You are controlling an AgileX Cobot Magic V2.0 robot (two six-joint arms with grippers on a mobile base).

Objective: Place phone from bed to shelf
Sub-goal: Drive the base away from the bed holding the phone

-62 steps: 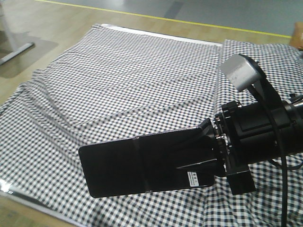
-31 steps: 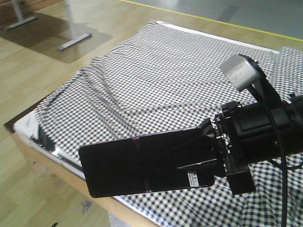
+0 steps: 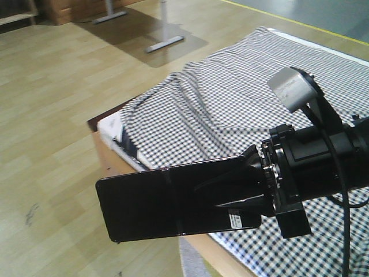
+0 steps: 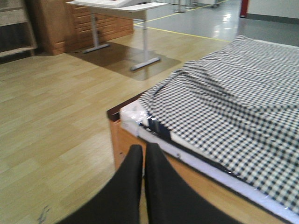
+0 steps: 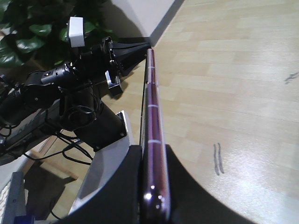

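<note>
The phone [image 3: 144, 202], a thin glossy black slab with a white sticker near the held end, is clamped flat in my right gripper [image 3: 230, 193] and hangs over bare floor past the corner of the bed [image 3: 242, 86]. The right wrist view shows the phone [image 5: 152, 93] edge-on, its pinkish rim between the two black fingers of the right gripper [image 5: 152, 156]. My left gripper [image 4: 143, 151] is shut on nothing, low beside the bed's [image 4: 233, 84] wooden corner. A pale wooden unit with a slanted upright [image 4: 25, 25], apparently the shelf, shows at the far left.
A white desk on metal legs [image 4: 140, 32] stands on the light wood floor [image 3: 52, 115] beyond the bed. A brown brick-pattern cabinet [image 4: 79, 28] sits behind it. My left arm [image 5: 70, 84] and a green plant [image 5: 28, 28] are beside the phone.
The view has swung left: the bed has slid to the right and out from under the phone, and floor and desk legs have come in. The right gripper's hold on the phone is unchanged.
</note>
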